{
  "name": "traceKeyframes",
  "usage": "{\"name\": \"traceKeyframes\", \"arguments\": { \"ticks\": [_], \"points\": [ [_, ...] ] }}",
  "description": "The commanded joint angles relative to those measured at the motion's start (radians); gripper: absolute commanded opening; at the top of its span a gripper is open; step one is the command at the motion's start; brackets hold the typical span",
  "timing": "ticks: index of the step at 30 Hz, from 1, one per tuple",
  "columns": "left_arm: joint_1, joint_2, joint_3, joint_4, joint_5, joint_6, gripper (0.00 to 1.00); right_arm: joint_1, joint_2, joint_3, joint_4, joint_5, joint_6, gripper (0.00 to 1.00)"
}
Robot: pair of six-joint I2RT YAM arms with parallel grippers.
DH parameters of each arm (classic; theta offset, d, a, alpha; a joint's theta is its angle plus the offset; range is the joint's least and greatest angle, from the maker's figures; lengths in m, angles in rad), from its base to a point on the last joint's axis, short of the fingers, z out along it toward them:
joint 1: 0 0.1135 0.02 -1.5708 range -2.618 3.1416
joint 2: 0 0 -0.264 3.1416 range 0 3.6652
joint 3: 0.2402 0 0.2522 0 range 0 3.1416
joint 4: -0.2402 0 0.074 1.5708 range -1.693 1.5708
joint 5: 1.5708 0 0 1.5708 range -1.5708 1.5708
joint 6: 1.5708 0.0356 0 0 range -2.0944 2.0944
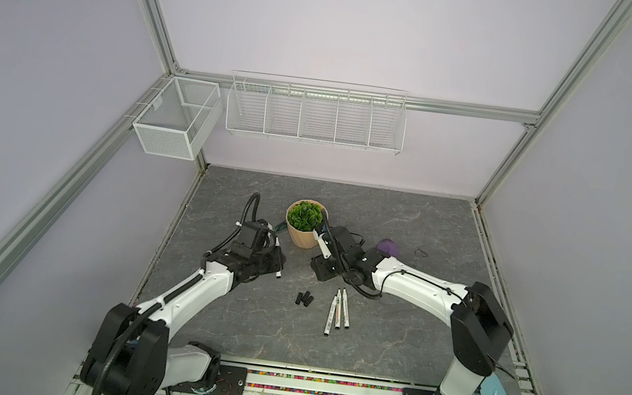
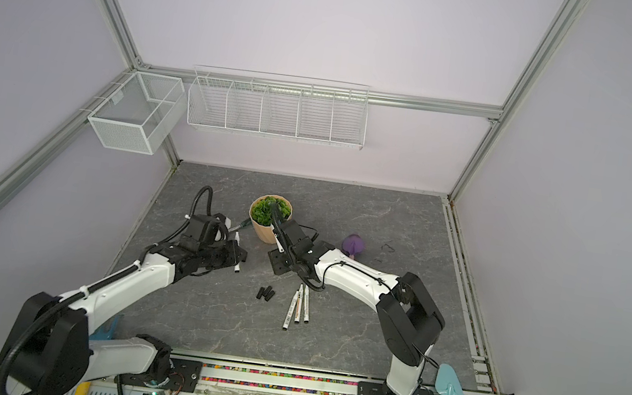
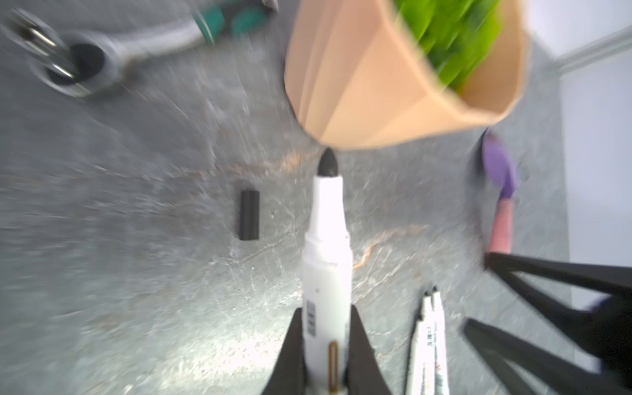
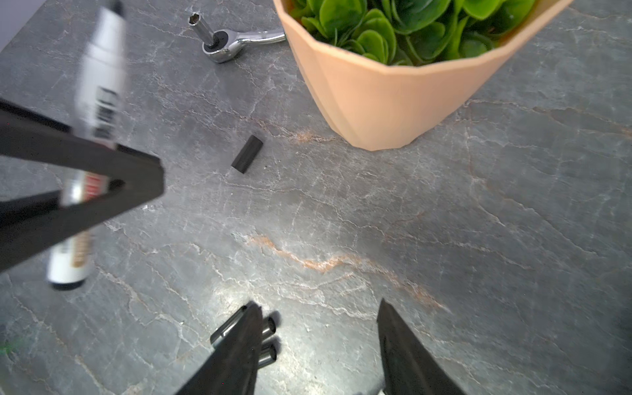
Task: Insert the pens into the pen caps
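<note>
A polished metal ratchet wrench [image 4: 222, 46] is gleaming on the tabletop [image 4: 478, 239], its veined, stone-look surface catching a soft sheen; the peach pot [image 4: 376, 102] is showing a smooth matt finish; a lone pen cap [image 4: 247, 154] is reading as matt black plastic; one pen [image 3: 326, 256] is showing smooth white plastic.

Grey tabletop [image 1: 407, 220] bears three pens [image 1: 338, 313], caps [image 1: 304, 298], pot [image 1: 302, 238], wrench [image 4: 236, 39], scoop [image 1: 388, 246]

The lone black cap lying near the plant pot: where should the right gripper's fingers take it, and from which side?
Likely mid-length, from straight above, with the open right gripper, fingers on the two long sides. The lone cap lies flat, a short cylinder apart from the plant pot, so its curved flanks are reachable and both ends stay free.
</note>
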Motion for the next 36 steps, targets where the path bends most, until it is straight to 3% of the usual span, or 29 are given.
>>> {"name": "traceKeyframes", "arguments": {
  "ticks": [1,6,18,28,33,36],
  "points": [
    [0.03,-0.052,-0.002,-0.073,-0.176,-0.079,0.0,0.009,0.073,0.063,-0.015,-0.068,-0.017,0.57],
    [0.063,-0.075,-0.017,-0.121,-0.318,-0.146,0.0,0.022,0.177,0.174,-0.039,-0.127,-0.024,0.57],
    [0.222,-0.072,-0.118,-0.073,-0.295,-0.227,0.0,0.064,0.45,0.502,-0.159,-0.19,-0.071,0.62],
    [0.231,-0.136,-0.112,-0.095,-0.286,-0.191,0.0,0.088,0.736,0.91,-0.381,-0.06,-0.085,0.64],
    [0.231,-0.153,-0.103,-0.121,-0.288,-0.17,0.0,0.106,0.837,1.05,-0.459,0.057,-0.084,0.6],
    [0.231,-0.159,-0.101,-0.131,-0.288,-0.164,0.0,0.114,0.855,1.068,-0.482,0.094,-0.081,0.5]
  ]
}}
